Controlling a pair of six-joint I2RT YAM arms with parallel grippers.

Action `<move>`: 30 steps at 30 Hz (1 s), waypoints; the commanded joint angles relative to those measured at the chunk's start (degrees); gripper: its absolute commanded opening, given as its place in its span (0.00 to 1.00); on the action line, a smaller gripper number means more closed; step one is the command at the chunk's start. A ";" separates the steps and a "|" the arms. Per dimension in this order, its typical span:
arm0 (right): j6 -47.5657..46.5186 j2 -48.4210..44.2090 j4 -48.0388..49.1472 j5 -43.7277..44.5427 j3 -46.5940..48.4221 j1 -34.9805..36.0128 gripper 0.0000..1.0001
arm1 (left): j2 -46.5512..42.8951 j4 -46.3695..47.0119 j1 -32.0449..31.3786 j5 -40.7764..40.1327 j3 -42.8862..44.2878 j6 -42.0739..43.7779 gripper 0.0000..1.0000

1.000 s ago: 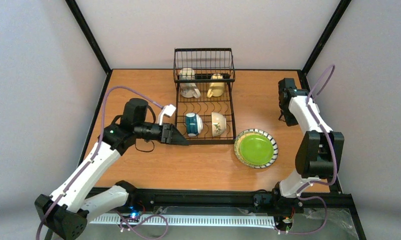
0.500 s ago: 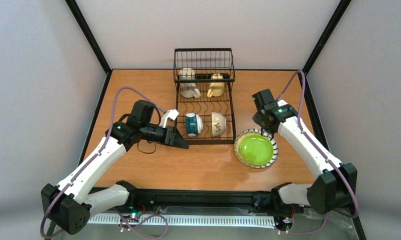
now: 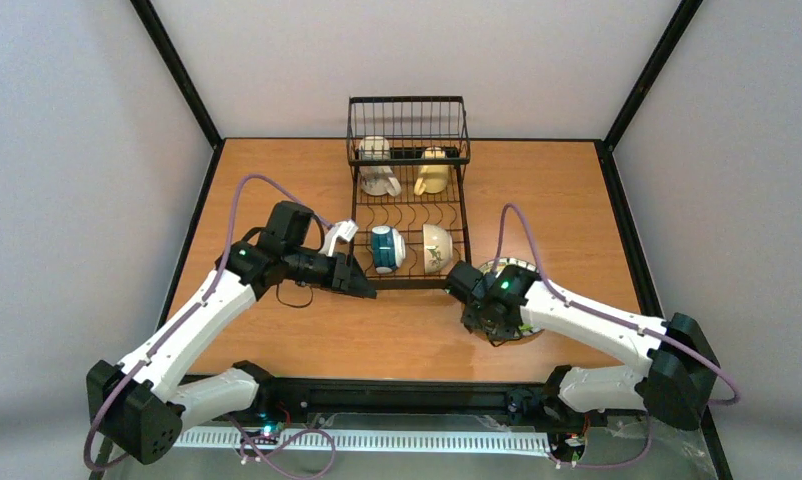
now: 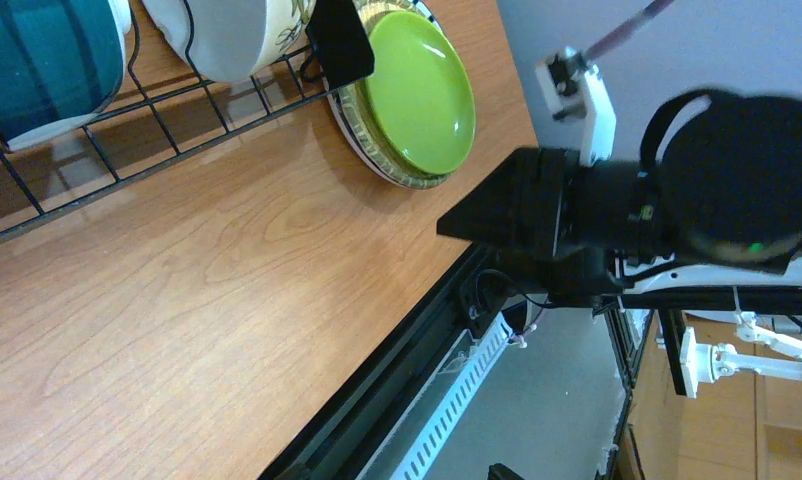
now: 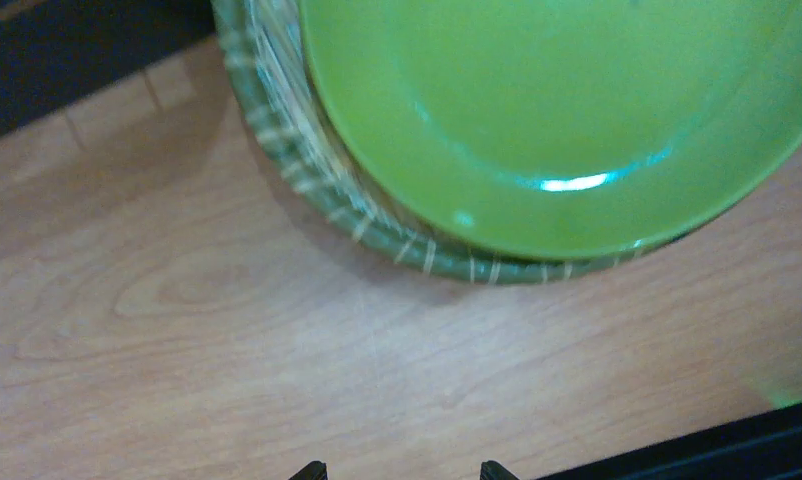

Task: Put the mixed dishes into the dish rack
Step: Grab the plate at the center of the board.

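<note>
A wooden table (image 3: pixel 397 335) holds a black rack (image 3: pixel 410 283) with mugs (image 3: pixel 377 166) and bowls (image 3: pixel 385 248). The green plate (image 5: pixel 577 110) lies on a striped plate (image 5: pixel 277 150) by the rack's near right corner, just under the right gripper (image 5: pixel 399 470), whose jaws are spread and empty. The left gripper (image 3: pixel 362 286), also spread, hangs beside the rack's near left corner.

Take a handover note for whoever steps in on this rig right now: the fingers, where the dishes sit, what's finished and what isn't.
Left gripper: fingers open, empty, beside the near left corner of the dish rack.
Right gripper: fingers open, empty, hovers at the edge of the plate stack.
Done: white mug and cream-yellow mug at the rack's far end; teal-and-white bowl and white bowl on edge in the near slots.
Left: lime-green plate lies on a striped-rim plate on the table, right of the rack. Both need racking.
</note>
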 commanded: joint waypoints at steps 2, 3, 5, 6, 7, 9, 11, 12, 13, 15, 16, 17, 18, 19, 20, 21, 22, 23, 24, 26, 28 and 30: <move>8.15 2.23 -0.24 -1.21 -2.13 5.18 0.88 | 0.69 -0.24 -0.38 0.08 0.30 -0.22 1.00; 8.49 2.63 0.12 -1.34 -2.68 5.53 0.88 | 0.77 -0.19 -0.38 0.09 0.26 -0.23 1.00; 9.31 3.01 0.83 -1.46 -4.38 5.89 0.88 | 0.85 -0.08 -0.38 0.09 0.04 -0.27 1.00; 10.05 3.06 0.92 -1.33 -5.31 5.98 0.88 | 0.85 -0.06 -0.38 0.13 -0.11 -0.23 1.00; 11.17 2.85 0.59 -1.06 -6.39 5.99 0.88 | 0.81 -0.01 -0.34 0.17 -0.17 -0.23 1.00; 14.72 1.87 -0.24 -0.21 -8.86 5.99 0.89 | 0.52 0.20 -0.38 0.61 -0.29 -0.23 1.00; 18.06 0.62 -0.99 0.22 -11.14 5.97 0.88 | 0.17 0.49 -0.38 1.17 -0.35 -0.55 1.00; 19.44 -0.22 -1.26 0.40 -12.35 5.98 0.89 | -0.02 0.59 -0.38 1.42 -0.32 -0.65 1.00; 20.77 -0.98 -1.37 0.60 -13.41 5.99 0.89 | -0.12 0.68 -0.38 1.64 -0.34 -0.71 1.00; 22.15 -2.59 -1.09 1.24 -15.21 5.94 0.88 | -0.50 1.18 -0.36 1.89 -0.30 -1.11 1.00; 22.46 -3.08 -0.85 1.55 -15.73 5.92 0.88 | -0.59 1.36 -0.37 1.99 -0.39 -1.31 1.00; 22.64 -3.31 -0.82 1.81 -16.06 5.91 0.88 | -0.68 1.72 -0.38 2.26 -0.46 -1.47 1.00; 22.38 -3.35 -0.42 2.12 -16.26 5.91 0.88 | -0.76 2.15 -0.38 2.47 -0.59 -1.84 1.00; 22.13 -3.24 -0.17 2.42 -16.43 5.86 0.88 | -0.86 2.61 -0.38 2.59 -0.76 -2.12 1.00; 21.99 -3.09 -0.05 2.74 -16.47 5.90 0.88 | -0.85 3.11 -0.38 2.77 -0.90 -2.42 1.00; 22.22 -2.88 -0.12 3.04 -16.50 5.91 0.88 | -0.94 3.72 -0.38 2.94 -1.14 -2.80 1.00; 22.49 -2.76 -0.08 3.44 -16.62 5.94 0.88 | -1.00 4.25 -0.38 3.08 -1.29 -2.98 1.00; 22.74 -2.66 -0.08 3.84 -16.76 5.84 0.88 | -1.02 4.63 -0.38 3.18 -1.31 -3.12 1.00; 23.22 -2.65 -0.27 4.39 -16.96 5.90 0.88 | -1.04 4.99 -0.38 3.33 -1.32 -3.13 1.00; 24.49 -2.86 -0.64 5.50 -17.42 5.91 0.88 | -1.16 5.52 -0.35 3.56 -1.43 -3.22 1.00; 26.06 -3.29 -0.88 6.57 -18.06 5.90 0.88 | -1.28 5.95 -0.37 3.54 -1.52 -3.22 1.00; 27.09 -3.75 -0.69 7.61 -18.81 5.82 0.87 | -1.37 6.01 -0.33 3.57 -1.68 -3.22 1.00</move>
